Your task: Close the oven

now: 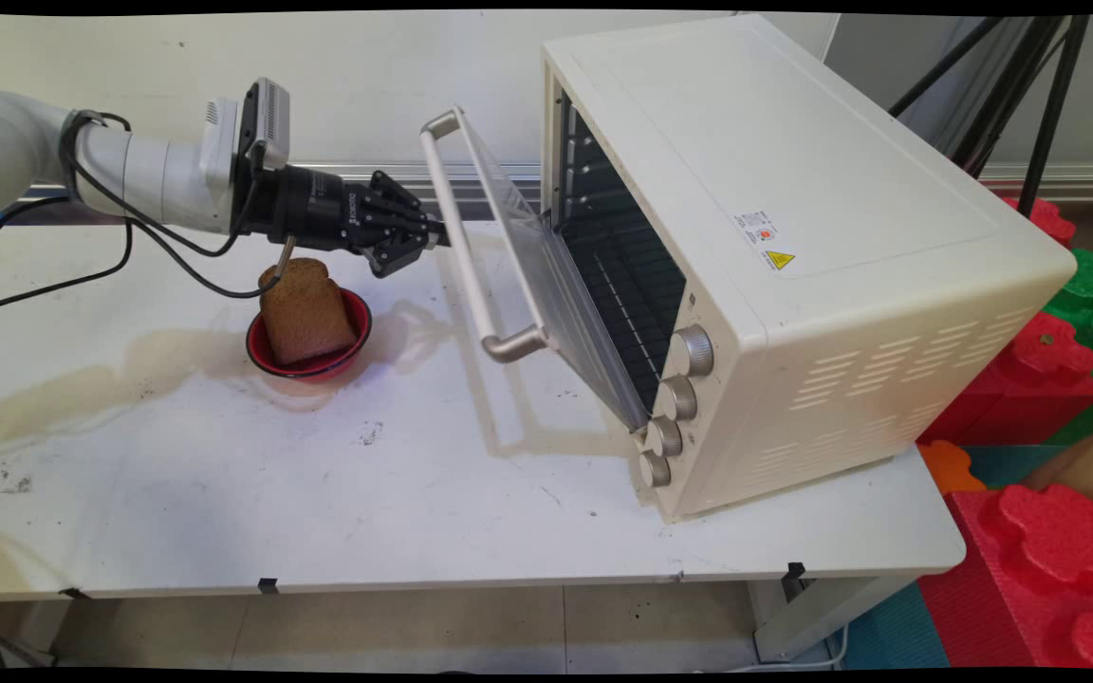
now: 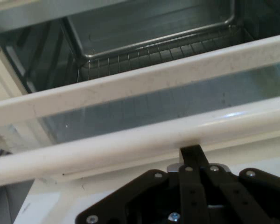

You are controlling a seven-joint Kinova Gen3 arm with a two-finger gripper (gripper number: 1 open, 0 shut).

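The end effector (image 1: 435, 235) reaches level at the handle (image 1: 471, 249) of the oven (image 1: 793, 237) door (image 1: 546, 275); in the hand view its fingers (image 2: 192, 154) stand drawn together, tips against the handle bar's underside, pressing rather than clamping it, as far as can be told. The door hangs partly open, tilted off the oven's front, apparently propped there by the fingertips. Inside the oven a wire rack (image 2: 144, 53) and a tray show. Left of the oven, below the wrist, a bread slice (image 1: 305, 308) leans upright in a red bowl (image 1: 357, 327) on the surface (image 1: 319, 474).
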